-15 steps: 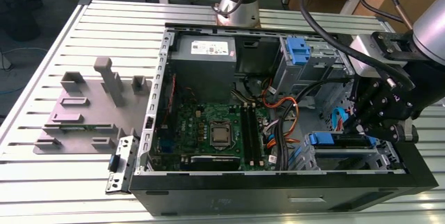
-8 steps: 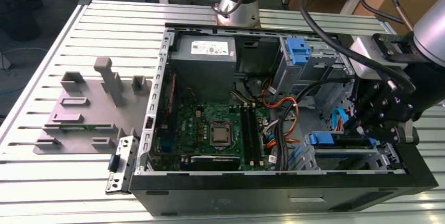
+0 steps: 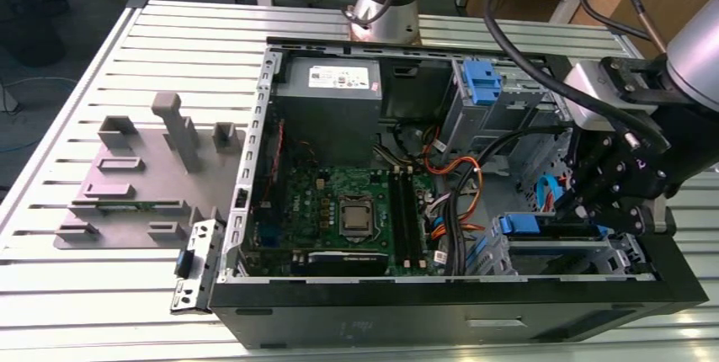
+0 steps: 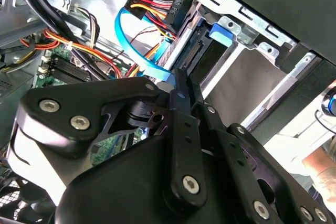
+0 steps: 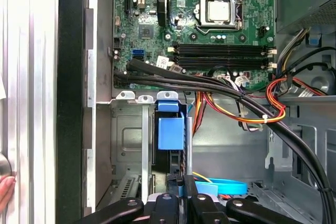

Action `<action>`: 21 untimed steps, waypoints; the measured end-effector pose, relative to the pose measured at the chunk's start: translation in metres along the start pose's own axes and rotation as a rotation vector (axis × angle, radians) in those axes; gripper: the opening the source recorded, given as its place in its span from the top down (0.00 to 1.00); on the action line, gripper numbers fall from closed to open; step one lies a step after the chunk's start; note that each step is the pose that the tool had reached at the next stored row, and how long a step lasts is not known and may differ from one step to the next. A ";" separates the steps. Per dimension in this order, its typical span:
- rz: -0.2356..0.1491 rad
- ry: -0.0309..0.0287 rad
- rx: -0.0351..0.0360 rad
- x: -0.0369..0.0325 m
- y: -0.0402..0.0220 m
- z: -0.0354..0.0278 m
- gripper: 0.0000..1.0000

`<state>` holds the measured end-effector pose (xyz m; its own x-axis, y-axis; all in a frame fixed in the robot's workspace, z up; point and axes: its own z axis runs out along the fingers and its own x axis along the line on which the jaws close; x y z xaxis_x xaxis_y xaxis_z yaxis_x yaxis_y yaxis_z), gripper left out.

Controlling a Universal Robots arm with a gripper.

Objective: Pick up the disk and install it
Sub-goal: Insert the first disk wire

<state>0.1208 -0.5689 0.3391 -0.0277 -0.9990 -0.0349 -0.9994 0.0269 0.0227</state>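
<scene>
The disk (image 5: pixel 169 157) sits edge-on in the lower drive cage (image 5: pixel 126 140) of the open computer case, and its blue handle (image 5: pixel 170 131) faces the motherboard. In the exterior view the blue handle (image 3: pixel 520 224) shows at the case's near right corner. My gripper (image 3: pixel 592 210) hangs over that cage at the disk's rear end. In the second wrist view the fingers (image 4: pixel 181 90) lie together as one narrow bar, pointing at the disk's connector edge (image 4: pixel 193 52) and just short of it. Nothing shows between them. In the first wrist view the gripper (image 5: pixel 182 183) stands just behind the disk.
A light-blue flat cable (image 4: pixel 134 51) and bundled black and orange wires (image 5: pixel 247 106) run close to the fingers. An upright blue latch (image 3: pixel 480 81) stands in the far cage. A grey power-supply box (image 3: pixel 332 97) and the motherboard (image 3: pixel 337 202) take up the case. A hand (image 5: pixel 4 191) rests on the table.
</scene>
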 end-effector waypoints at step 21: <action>0.000 0.0008 0.0000 0.0002 -0.0001 0.0039 0.84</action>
<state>0.1208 -0.5690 0.3352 -0.0277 -0.9990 -0.0341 -0.9994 0.0269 0.0227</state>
